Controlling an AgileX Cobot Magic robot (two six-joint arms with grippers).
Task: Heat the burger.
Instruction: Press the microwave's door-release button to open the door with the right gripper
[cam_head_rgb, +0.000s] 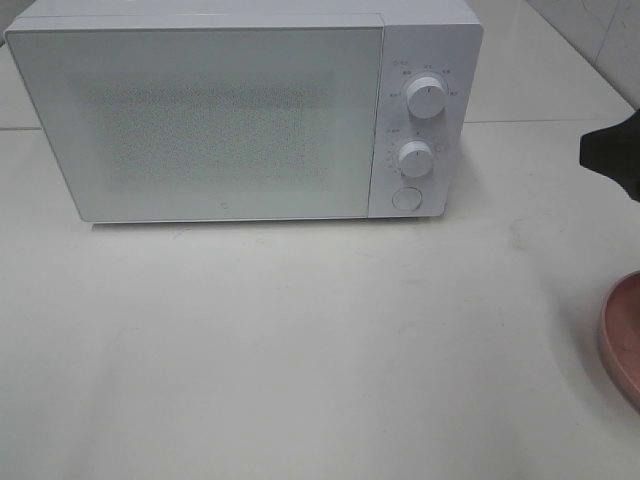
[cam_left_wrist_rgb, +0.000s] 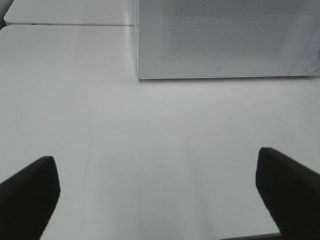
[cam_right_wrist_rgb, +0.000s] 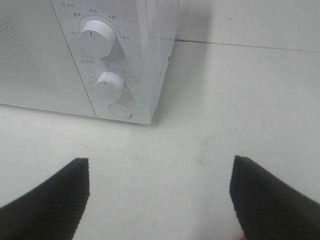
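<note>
The burger is out of view. Only the rim of a pink plate (cam_head_rgb: 622, 340) shows at the right edge of the exterior high view. A white microwave (cam_head_rgb: 230, 110) stands at the back of the table with its door shut. It also shows in the left wrist view (cam_left_wrist_rgb: 225, 40) and the right wrist view (cam_right_wrist_rgb: 75, 55). My left gripper (cam_left_wrist_rgb: 160, 200) is open and empty above bare table in front of the microwave. My right gripper (cam_right_wrist_rgb: 160, 200) is open and empty, in front of the microwave's right corner.
The microwave's panel has two white knobs (cam_head_rgb: 427, 98) (cam_head_rgb: 414, 158) and a round button (cam_head_rgb: 406, 198). A black part of my right arm (cam_head_rgb: 612, 160) shows at the right edge. The white table (cam_head_rgb: 300, 350) has a seam behind the microwave.
</note>
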